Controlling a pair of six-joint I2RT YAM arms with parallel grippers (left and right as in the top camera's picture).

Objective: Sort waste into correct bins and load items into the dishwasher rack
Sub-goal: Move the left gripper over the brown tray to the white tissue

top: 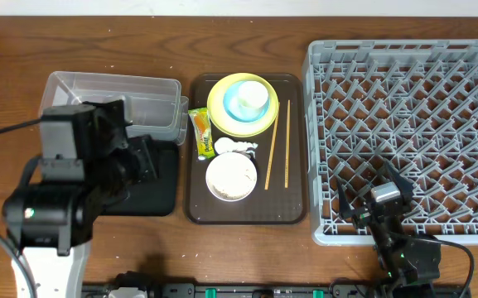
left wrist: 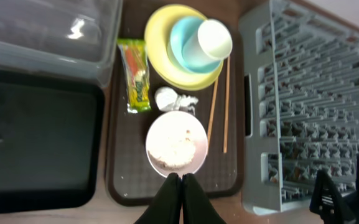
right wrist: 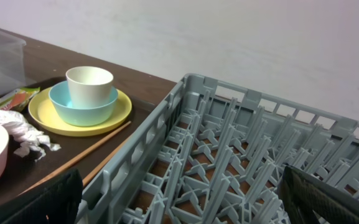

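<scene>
On the brown tray, a white cup (left wrist: 214, 38) stands in a light blue bowl (left wrist: 182, 46) on a yellow plate (left wrist: 160, 68). Beside them lie a green-and-orange wrapper (left wrist: 134, 74), a crumpled white scrap (left wrist: 170, 99) and two chopsticks (left wrist: 225, 106). A whitish bowl (left wrist: 176, 144) holds rice. My left gripper (left wrist: 181, 177) is shut on nothing, high above the black tub. The clear tub (top: 110, 99) and black tub (left wrist: 36, 143) sit left of the tray. My right gripper (right wrist: 185, 199) hangs open over the near left corner of the grey rack (top: 408, 132).
The dark brown tray (top: 247, 215) lies between the tubs and the rack, close to both. In the overhead view my left arm covers most of the black tub. Bare wooden table shows along the far side and the near edge.
</scene>
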